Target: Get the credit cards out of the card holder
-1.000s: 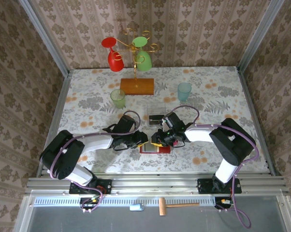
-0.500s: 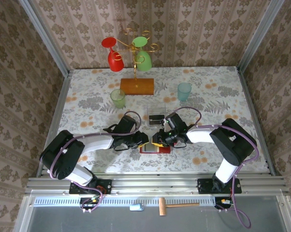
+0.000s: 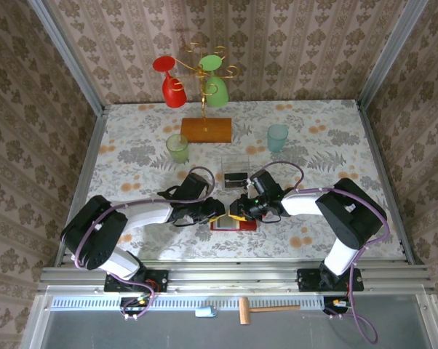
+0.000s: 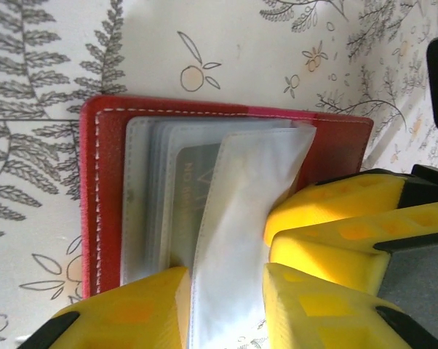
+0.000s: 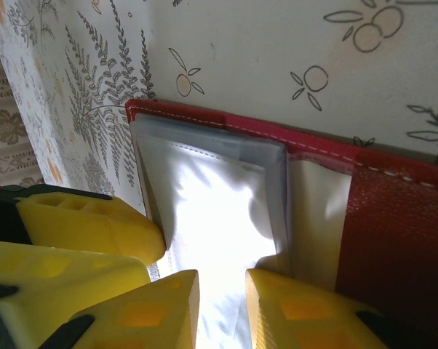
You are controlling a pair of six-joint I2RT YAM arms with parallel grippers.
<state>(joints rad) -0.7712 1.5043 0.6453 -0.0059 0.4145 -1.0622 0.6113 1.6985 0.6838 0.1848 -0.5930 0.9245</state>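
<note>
The red card holder (image 3: 233, 225) lies open on the table between the arms, and both grippers meet over it. In the left wrist view its red cover (image 4: 106, 182) frames greyish clear pockets, and a dark card (image 4: 193, 174) shows inside one. A lifted clear sleeve (image 4: 241, 211) runs between the fingers of my left gripper (image 4: 223, 280), which stand slightly apart. The right gripper's yellow fingers (image 4: 335, 211) press in beside it. In the right wrist view my right gripper (image 5: 221, 280) straddles a bright clear sleeve (image 5: 219, 211) beside the red cover (image 5: 393, 233). No other card is visible.
A clear plastic box (image 3: 236, 169) holding something dark sits just behind the holder. Farther back stand a green cup (image 3: 177, 148), a teal cup (image 3: 277, 137), and a wooden-based rack (image 3: 206, 129) hung with a red and a green glass.
The right gripper has shifted slightly over the holder. The left arm has barely moved.
</note>
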